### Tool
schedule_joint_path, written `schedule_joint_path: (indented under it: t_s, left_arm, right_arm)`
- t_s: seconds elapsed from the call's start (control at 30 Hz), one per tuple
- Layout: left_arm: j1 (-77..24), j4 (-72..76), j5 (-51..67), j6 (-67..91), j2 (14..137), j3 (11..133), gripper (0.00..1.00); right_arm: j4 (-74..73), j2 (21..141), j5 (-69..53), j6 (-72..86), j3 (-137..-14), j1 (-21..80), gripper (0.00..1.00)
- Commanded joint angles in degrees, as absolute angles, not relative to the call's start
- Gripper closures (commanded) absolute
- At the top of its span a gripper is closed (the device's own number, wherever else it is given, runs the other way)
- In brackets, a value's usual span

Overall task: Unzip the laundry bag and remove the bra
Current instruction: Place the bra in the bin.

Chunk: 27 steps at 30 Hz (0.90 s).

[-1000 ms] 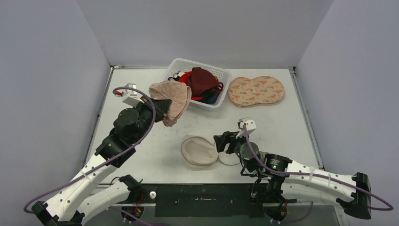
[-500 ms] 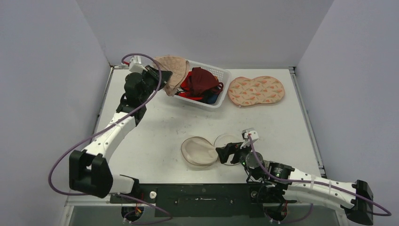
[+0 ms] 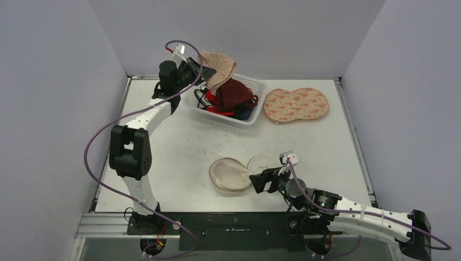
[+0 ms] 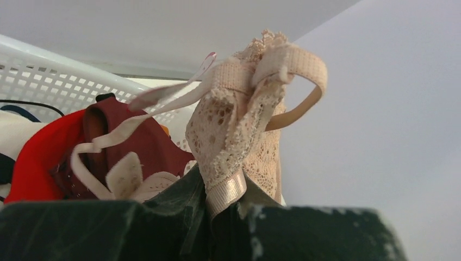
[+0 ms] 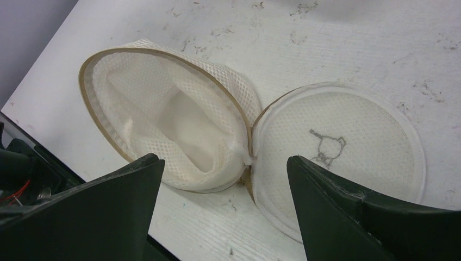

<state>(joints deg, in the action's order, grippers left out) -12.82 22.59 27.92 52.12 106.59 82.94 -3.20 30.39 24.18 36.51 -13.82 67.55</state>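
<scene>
Two arms, two scenes: from above, the left fingers point(image 3: 197, 64) hold one beige lace bra point(image 3: 218, 64) in the air over the left end of the single white basket point(image 3: 255, 87), at the far side of the desk point(image 3: 179, 141). The left wrist view (much closer) adds what the overhead cannot: those fingers pressed together on the bra's band, with red and maroon garments point(image 4: 81, 147) heaped in the basket. One mesh laundry bag point(image 3: 231, 175) lies unzipped near the front edge, its two halves folded apart. The right fingers point(image 3: 260, 181) are spread wide at its near side, holding nothing. Only the right wrist view shows a small grey line drawing point(image 5: 326, 147) on the flat half, too sketchy to read. One peach patterned pad point(image 3: 296, 104) lies far right.
</scene>
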Motion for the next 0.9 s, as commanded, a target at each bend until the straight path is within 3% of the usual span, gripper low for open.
schedule_joint_path:
  t_s: [0.0, 0.37, 0.8, 0.87]
  left_arm:
    - [-14.05, 18.46, 29.93, 45.09, 110.48, 89.88, 1.0]
    - [-15.95, 4.91, 28.12, 39.06, 121.82, 101.79, 1.0]
    - [-15.25, 2.81, 25.43, 39.61, 126.32, 99.04, 1.0]
    - [-15.15, 2.78, 25.08, 39.71, 126.01, 98.21, 0.88]
  right_arm:
    - [-1.04, 29.15, 23.9, 35.39, -13.27, 68.1, 0.13]
    - [-3.03, 28.03, 25.43, 32.44, -13.96, 68.12, 0.12]
    - [-2.38, 28.33, 26.05, 31.32, -13.67, 68.29, 0.13]
    - [-2.53, 28.22, 26.36, 31.2, -13.71, 68.33, 0.13]
